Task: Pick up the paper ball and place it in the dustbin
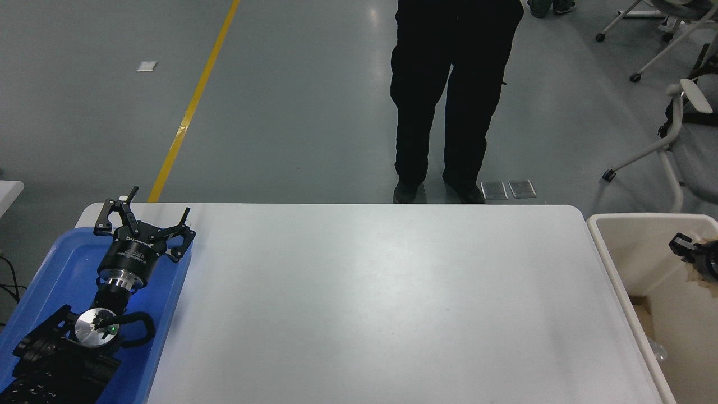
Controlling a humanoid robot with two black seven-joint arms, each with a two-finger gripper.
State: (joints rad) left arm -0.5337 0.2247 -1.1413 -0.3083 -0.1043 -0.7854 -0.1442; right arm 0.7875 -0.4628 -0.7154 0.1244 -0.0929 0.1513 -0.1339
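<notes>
Only a tan scrap of the paper ball (705, 273) is showing at the picture's right edge, over the dustbin (608, 261), beside the tip of the right gripper (693, 251); whether its jaws are pinching it cannot be told. If released off-centre, the light wad risks catching the rim. The left gripper (145, 223) is sitting parked with jaws spread over the blue tray (53, 269).

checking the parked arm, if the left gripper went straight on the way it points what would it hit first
The left gripper points away over the blue tray's far end. Beyond lies only the table's far left corner; its path looks free, though height is unclear.
</notes>
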